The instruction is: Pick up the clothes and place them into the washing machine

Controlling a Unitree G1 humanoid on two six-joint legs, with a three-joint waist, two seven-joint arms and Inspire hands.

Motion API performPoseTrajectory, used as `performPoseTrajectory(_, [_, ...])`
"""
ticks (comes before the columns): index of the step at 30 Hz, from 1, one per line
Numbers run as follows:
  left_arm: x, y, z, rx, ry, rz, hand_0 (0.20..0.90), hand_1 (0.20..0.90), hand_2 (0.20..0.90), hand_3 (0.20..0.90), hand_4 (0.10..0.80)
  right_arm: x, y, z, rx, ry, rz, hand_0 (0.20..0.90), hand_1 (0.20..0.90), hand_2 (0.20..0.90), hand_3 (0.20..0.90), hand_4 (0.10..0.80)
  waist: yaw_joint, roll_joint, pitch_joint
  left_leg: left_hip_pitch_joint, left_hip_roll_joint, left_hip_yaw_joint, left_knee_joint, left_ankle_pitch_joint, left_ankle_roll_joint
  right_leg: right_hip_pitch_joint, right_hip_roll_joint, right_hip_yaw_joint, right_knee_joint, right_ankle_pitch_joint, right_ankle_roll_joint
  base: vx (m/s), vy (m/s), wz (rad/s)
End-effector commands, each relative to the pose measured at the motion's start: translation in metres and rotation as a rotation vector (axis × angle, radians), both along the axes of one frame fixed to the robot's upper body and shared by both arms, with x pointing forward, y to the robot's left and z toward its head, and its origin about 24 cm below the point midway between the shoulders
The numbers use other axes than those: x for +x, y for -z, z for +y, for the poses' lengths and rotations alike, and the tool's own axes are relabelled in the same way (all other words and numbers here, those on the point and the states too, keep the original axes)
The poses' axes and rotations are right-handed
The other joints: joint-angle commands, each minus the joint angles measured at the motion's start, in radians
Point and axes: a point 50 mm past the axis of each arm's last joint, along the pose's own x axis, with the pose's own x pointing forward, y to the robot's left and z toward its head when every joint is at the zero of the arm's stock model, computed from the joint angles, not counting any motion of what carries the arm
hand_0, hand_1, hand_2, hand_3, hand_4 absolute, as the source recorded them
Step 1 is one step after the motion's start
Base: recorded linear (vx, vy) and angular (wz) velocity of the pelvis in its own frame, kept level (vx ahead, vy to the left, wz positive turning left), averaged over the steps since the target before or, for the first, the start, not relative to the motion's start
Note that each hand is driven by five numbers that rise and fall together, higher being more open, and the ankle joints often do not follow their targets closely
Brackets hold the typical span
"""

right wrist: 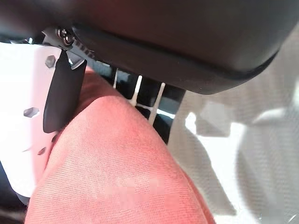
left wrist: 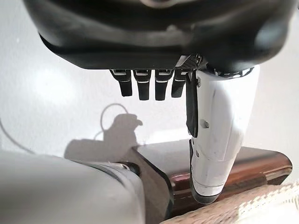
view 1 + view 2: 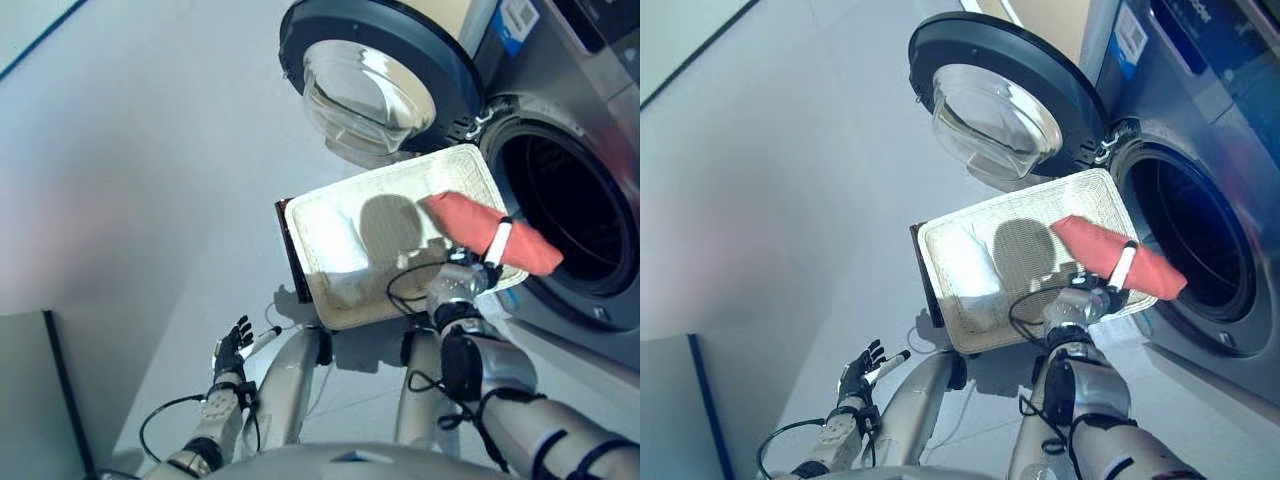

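A salmon-red cloth (image 3: 490, 232) is held by my right hand (image 3: 497, 243), its thumb and fingers curled round it, above the right end of a white woven basket (image 3: 330, 215). The cloth's far end reaches the rim of the washing machine's dark drum opening (image 3: 575, 210). In the right wrist view the red cloth (image 1: 126, 177) fills the space under the thumb. A white garment (image 3: 335, 245) lies in the basket's left part. My left hand (image 3: 232, 350) hangs low at the left with straight fingers and holds nothing.
The washer's round glass door (image 3: 365, 85) stands swung open to the left of the drum, behind the basket. The basket rests on a dark brown stand (image 2: 224, 168). Pale floor (image 3: 130, 180) spreads to the left.
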Motion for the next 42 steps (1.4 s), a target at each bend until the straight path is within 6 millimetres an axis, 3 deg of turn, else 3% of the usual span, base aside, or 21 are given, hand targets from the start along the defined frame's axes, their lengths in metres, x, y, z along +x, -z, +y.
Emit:
performPoseTrajectory(1, [-0.003,-0.002,0.011,0.026,-0.027,-0.026,0.9,0.9,0.9,0.9,0.8,0.007,-0.067,-0.044,-0.171,0.155,-0.193,0.2,0.2,0.2,0.2,0.3,0.013,0.052,-0.016,-0.046,-0.026,-0.027,0.018,0.005,-0.058,0.038,0.061,-0.028,0.015,-0.051,-0.068,0.018,0.052,-0.13])
performPoseTrajectory(8, [-0.011,0.001,0.016,0.034,-0.036,-0.012,0.9,0.9,0.9,0.9,0.8,0.008,-0.125,-0.077,-0.268,0.234,-0.261,0.2,0.2,0.2,0.2,0.3,0.035,0.101,-0.046,-0.031,-0.03,-0.007,0.003,0.001,-0.055,0.026,0.062,0.006,0.019,-0.052,-0.065,0.03,0.027,-0.13])
performPoseTrajectory(11, [-0.013,0.0,0.019,0.036,-0.043,-0.022,0.9,0.9,0.9,0.9,0.8,0.002,-0.177,-0.093,-0.369,0.299,-0.361,0.2,0.2,0.2,0.2,0.3,0.042,0.112,-0.066,-0.02,-0.031,-0.006,-0.016,0.003,-0.057,0.025,0.061,0.011,0.013,-0.05,-0.062,0.032,0.013,-0.09])
performPoseTrajectory(12, [-0.014,-0.001,0.024,0.047,-0.043,-0.026,0.9,0.9,0.9,0.9,0.8,-0.007,-0.219,-0.102,-0.45,0.358,-0.451,0.2,0.2,0.2,0.2,0.3,0.04,0.115,-0.08,-0.013,-0.033,-0.005,-0.029,0.007,-0.061,0.025,0.061,0.018,0.011,-0.049,-0.06,0.013,0.034,-0.06])
performPoseTrajectory(13, [-0.013,-0.001,0.024,0.045,-0.045,-0.029,0.9,0.9,0.9,0.9,0.8,-0.012,-0.238,-0.104,-0.491,0.378,-0.49,0.2,0.2,0.2,0.2,0.3,0.039,0.117,-0.084,-0.009,-0.035,-0.003,-0.036,0.008,-0.062,0.024,0.061,0.02,0.01,-0.048,-0.059,0.006,0.034,-0.04])
performPoseTrajectory(14, [-0.013,-0.001,0.023,0.042,-0.045,-0.031,0.9,0.9,0.9,0.9,0.8,-0.012,-0.24,-0.104,-0.494,0.38,-0.489,0.252,0.252,0.252,0.252,0.337,0.039,0.12,-0.082,-0.008,-0.035,-0.003,-0.039,0.01,-0.062,0.024,0.061,0.021,0.009,-0.047,-0.059,0.0,0.0,0.0])
performPoseTrajectory(15, [-0.016,-0.001,0.025,0.048,-0.052,-0.025,0.9,0.9,0.9,0.9,0.8,-0.02,-0.262,-0.107,-0.541,0.413,-0.522,0.9,0.9,0.9,0.9,0.8,0.034,0.121,-0.088,-0.003,-0.037,0.0,-0.047,0.011,-0.063,0.022,0.061,0.024,0.011,-0.046,-0.059,0.005,0.03,-0.04])
performPoseTrajectory(17, [-0.014,-0.002,0.026,0.051,-0.056,-0.03,0.9,0.9,0.9,0.9,0.8,-0.021,-0.271,-0.107,-0.577,0.409,-0.506,0.9,0.9,0.9,0.9,0.8,0.03,0.126,-0.09,0.002,-0.039,0.004,-0.051,0.012,-0.064,0.02,0.06,0.03,0.012,-0.044,-0.059,0.007,0.038,-0.1])
performPoseTrajectory(20, [-0.015,0.0,0.025,0.044,-0.067,-0.013,0.9,0.9,0.9,0.9,0.8,-0.013,-0.261,-0.104,-0.593,0.352,-0.441,0.9,0.9,0.9,0.9,0.8,0.023,0.13,-0.09,0.007,-0.038,0.014,-0.058,0.011,-0.061,0.016,0.064,0.041,0.009,-0.037,-0.06,0.001,0.017,-0.06])
performPoseTrajectory(27, [-0.017,0.003,0.014,0.009,-0.049,-0.004,0.9,0.9,0.9,0.9,0.8,0.008,-0.216,-0.093,-0.552,0.227,-0.306,0.9,0.9,0.9,0.9,0.8,0.02,0.143,-0.096,0.016,-0.038,0.026,-0.07,0.012,-0.062,0.024,0.064,0.051,-0.01,-0.027,-0.06,-0.004,0.008,-0.07])
performPoseTrajectory(33, [-0.019,0.004,0.015,0.023,-0.033,0.01,0.9,0.9,0.9,0.9,0.8,0.013,-0.193,-0.09,-0.548,0.173,-0.222,0.9,0.9,0.9,0.9,0.8,0.026,0.142,-0.107,0.012,-0.035,0.021,-0.07,0.016,-0.063,0.028,0.064,0.042,-0.01,-0.028,-0.064,-0.003,-0.004,-0.03])
performPoseTrajectory(37, [-0.018,0.004,0.018,0.04,-0.031,0.022,0.9,0.9,0.9,0.9,0.8,0.019,-0.169,-0.087,-0.605,0.071,-0.05,0.9,0.9,0.9,0.9,0.8,0.025,0.122,-0.103,0.011,-0.029,0.014,-0.069,0.02,-0.066,0.035,0.066,0.03,-0.011,-0.026,-0.068,-0.021,-0.043,0.01])
performPoseTrajectory(40, [-0.011,0.002,0.023,0.076,-0.007,0.022,0.9,0.9,0.9,0.9,0.8,0.024,-0.138,-0.083,-0.668,-0.087,0.159,0.9,0.9,0.9,0.9,0.8,0.02,0.096,-0.091,0.009,-0.018,0.012,-0.064,0.021,-0.069,0.039,0.072,0.024,-0.012,-0.022,-0.073,-0.03,-0.059,0.06])
performPoseTrajectory(41, [-0.011,0.002,0.023,0.076,-0.007,0.022,0.9,0.9,0.9,0.9,0.8,0.024,-0.138,-0.082,-0.668,-0.087,0.158,0.9,0.9,0.9,0.9,0.8,0.019,0.096,-0.09,0.01,-0.018,0.011,-0.064,0.021,-0.069,0.039,0.072,0.023,-0.012,-0.022,-0.073,-0.028,-0.079,0.11])
performPoseTrajectory(42, [-0.009,0.002,0.024,0.081,-0.003,0.017,0.9,0.9,0.9,0.9,0.8,0.031,-0.118,-0.064,-0.666,-0.169,0.176,0.9,0.9,0.9,0.9,0.8,0.016,0.077,-0.081,0.008,-0.015,0.01,-0.056,0.02,-0.068,0.044,0.078,0.018,-0.015,-0.019,-0.077,-0.018,-0.076,0.09])
